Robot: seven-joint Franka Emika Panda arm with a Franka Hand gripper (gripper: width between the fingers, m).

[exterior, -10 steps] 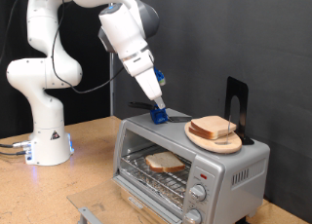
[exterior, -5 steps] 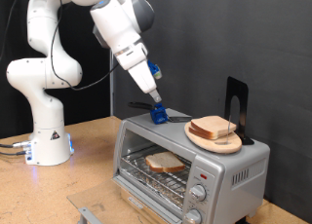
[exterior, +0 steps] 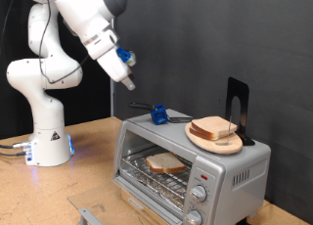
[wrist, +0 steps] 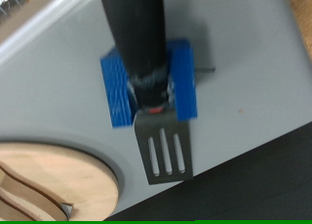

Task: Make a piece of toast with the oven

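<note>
Silver oven [exterior: 191, 164]: sitting with its door open.
Piece of toast [exterior: 164, 162]: lying on the rack inside.
Gripper [exterior: 128, 84]: hovering above the oven's top, empty; finger state unclear.
Spatula [wrist: 154, 78]: resting in a blue holder.

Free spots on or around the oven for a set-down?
Bare wooden table between the robot base and the oven. The oven's top is crowded: spatula, wooden plate of bread, black stand. One slice is inside. Gripper hangs above.
</note>
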